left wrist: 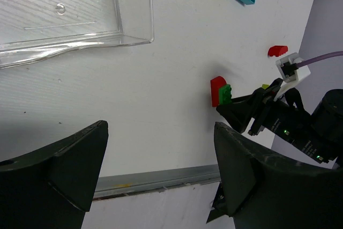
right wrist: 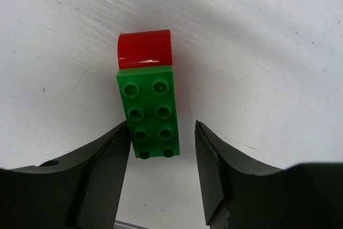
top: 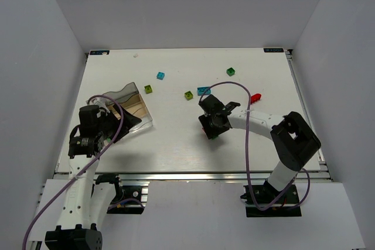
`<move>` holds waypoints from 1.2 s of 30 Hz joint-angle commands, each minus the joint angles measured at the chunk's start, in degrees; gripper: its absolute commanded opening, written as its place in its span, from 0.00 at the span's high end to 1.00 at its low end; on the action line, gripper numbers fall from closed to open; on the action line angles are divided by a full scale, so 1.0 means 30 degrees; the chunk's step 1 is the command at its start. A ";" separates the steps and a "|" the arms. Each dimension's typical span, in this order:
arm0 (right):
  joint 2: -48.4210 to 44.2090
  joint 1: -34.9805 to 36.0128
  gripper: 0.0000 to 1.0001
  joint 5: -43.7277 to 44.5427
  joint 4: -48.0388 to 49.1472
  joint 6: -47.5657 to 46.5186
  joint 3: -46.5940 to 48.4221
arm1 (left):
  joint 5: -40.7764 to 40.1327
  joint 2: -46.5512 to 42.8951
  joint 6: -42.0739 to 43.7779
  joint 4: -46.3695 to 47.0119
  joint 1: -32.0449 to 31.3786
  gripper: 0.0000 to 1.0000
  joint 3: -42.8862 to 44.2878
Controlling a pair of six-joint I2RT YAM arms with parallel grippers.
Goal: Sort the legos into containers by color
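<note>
A green brick (right wrist: 150, 111) joined to a red curved brick (right wrist: 144, 48) lies flat on the table. My right gripper (right wrist: 161, 151) is open around the green brick's near end, the left finger close to it and a gap on the right. The stack also shows in the left wrist view (left wrist: 221, 90), just in front of my right gripper (top: 212, 124). The clear tray (top: 132, 106) sits at the left, also seen in the left wrist view (left wrist: 75, 14). My left gripper (top: 123, 120) is open and empty at the tray's near side.
Loose bricks lie farther back: cyan (top: 160, 75), lime (top: 148, 89), lime (top: 188, 95), cyan (top: 204, 91), dark green (top: 231, 71), red (top: 255, 97). The table's metal front edge (left wrist: 161, 178) runs close below my left gripper.
</note>
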 commanded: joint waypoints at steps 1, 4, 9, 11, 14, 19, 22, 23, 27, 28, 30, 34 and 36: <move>-0.0597 0.0039 0.44 0.0154 0.0239 -0.0251 -0.0192 | 0.0218 -0.0341 0.0191 0.0287 -0.0071 0.11 -0.0180; -0.0451 0.0039 0.45 -0.0080 0.0297 -0.0251 -0.0222 | 0.0247 -0.0429 0.0191 0.0229 -0.0071 0.11 -0.0238; -0.0129 0.0039 0.46 -0.0695 0.0355 -0.0456 -0.0251 | 0.0131 -0.0517 0.0162 0.0112 -0.0071 0.11 -0.0209; -0.0070 0.0096 0.48 -0.0842 0.0355 -0.0603 -0.0192 | 0.0131 -0.0547 0.0220 0.0024 -0.0071 0.11 -0.0209; -0.0128 0.0039 0.51 -0.0989 0.0385 -0.0895 -0.0280 | 0.0101 -0.0634 0.0220 -0.0006 -0.0071 0.11 -0.0326; -0.0391 0.0068 0.59 -0.1078 0.0472 -0.1276 -0.0544 | 0.0218 -0.0664 0.0104 0.0169 -0.0071 0.11 -0.0414; -0.0712 0.0039 0.77 -0.1223 0.0589 -0.1684 -0.0661 | 0.0654 -0.0576 0.0132 0.0461 -0.0071 0.11 -0.0327; -0.0830 0.0039 0.87 -0.1340 0.0590 -0.1861 -0.0661 | 0.0832 -0.0547 0.0133 0.0608 -0.0071 0.11 -0.0268; -0.1970 -0.0021 1.00 -0.2012 0.0561 -0.3032 -0.0720 | 0.2616 -0.0401 0.0162 0.1632 -0.0071 0.11 0.0112; -0.2148 -0.0136 1.00 -0.2334 0.0502 -0.3557 -0.0691 | 0.3056 -0.0371 0.0046 0.2070 -0.0071 0.11 0.0142; -0.2906 -0.0225 1.00 -0.4404 0.0240 -0.4320 -0.0515 | 0.4666 -0.0226 -0.0333 0.2686 -0.0071 0.12 -0.0003; -0.4665 -0.0896 1.00 -0.8979 0.0471 -0.6780 -0.0047 | 0.7304 0.0067 -0.1389 0.4558 -0.0071 0.11 -0.0296; -0.5632 -0.1394 1.00 -1.2461 0.0764 -0.8361 0.0188 | 0.8593 0.0301 -0.2033 0.5031 -0.0071 0.11 -0.0210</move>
